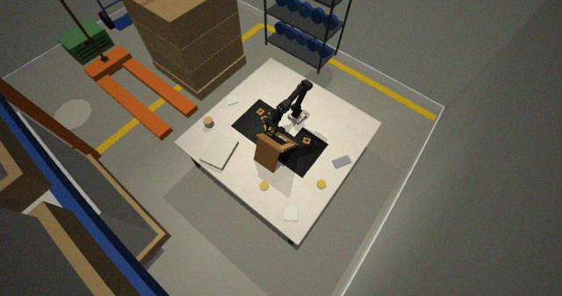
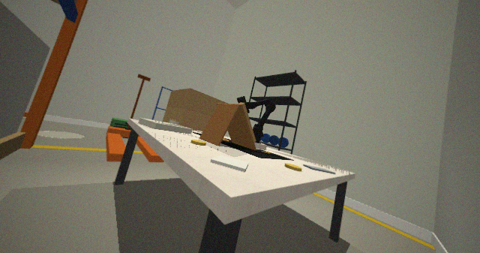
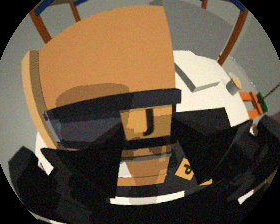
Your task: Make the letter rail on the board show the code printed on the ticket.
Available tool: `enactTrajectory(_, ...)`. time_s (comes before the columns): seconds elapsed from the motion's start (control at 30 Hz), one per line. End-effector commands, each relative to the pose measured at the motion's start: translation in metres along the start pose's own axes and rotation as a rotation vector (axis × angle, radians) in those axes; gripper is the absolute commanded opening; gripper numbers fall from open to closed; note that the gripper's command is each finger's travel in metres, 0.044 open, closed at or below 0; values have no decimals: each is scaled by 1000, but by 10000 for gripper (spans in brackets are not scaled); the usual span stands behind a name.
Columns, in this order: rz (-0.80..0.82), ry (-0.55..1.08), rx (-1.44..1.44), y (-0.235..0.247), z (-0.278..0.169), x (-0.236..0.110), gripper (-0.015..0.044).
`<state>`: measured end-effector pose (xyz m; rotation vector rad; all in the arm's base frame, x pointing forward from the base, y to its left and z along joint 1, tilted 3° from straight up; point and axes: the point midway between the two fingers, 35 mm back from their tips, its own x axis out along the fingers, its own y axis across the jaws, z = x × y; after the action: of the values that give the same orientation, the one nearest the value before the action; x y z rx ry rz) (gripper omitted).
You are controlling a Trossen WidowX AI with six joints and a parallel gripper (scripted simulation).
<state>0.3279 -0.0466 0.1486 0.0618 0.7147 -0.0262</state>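
Observation:
The wooden board (image 1: 266,155) (image 2: 217,123) (image 3: 106,50) stands tilted on the black mat (image 1: 315,148). Its dark rail (image 3: 81,131) crosses the lower face in the wrist view. My gripper (image 1: 276,133) (image 3: 147,122) is shut on the J tile (image 3: 140,121), with a finger at each side. The J reads upright, and the tile sits just below the rail's upper lip, near its right end. A P tile (image 3: 185,169) lies rotated on the mat. Other tiles (image 1: 260,111) (image 1: 306,140) lie on the mat, their letters unreadable. I cannot make out the ticket's code.
A pale slab (image 1: 219,151) (image 3: 197,72) and a small cylinder (image 1: 208,121) (image 3: 233,84) are on the counter. Yellow discs (image 1: 263,185) (image 1: 321,184) (image 2: 198,143) (image 2: 292,167), a white pad (image 1: 291,213) (image 2: 229,163) and a blue-grey flat item (image 1: 342,162) lie nearer its edges.

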Motion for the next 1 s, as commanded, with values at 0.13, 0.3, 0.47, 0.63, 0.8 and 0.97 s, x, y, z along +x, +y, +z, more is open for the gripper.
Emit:
enactTrajectory(0.13,-2,4,4,4,-2,1,0)
enactTrajectory(0.3,-2,4,5,7,-2,1,0)
enactTrajectory(0.47,-2,4,5,10,-2,1,0)
enactTrajectory(0.63,-2,4,5,12,-2,1,0)
enactTrajectory(0.8,-2,4,5,15,-2,1,0)
enactTrajectory(0.97,-2,3,5,17,-2,1,0)
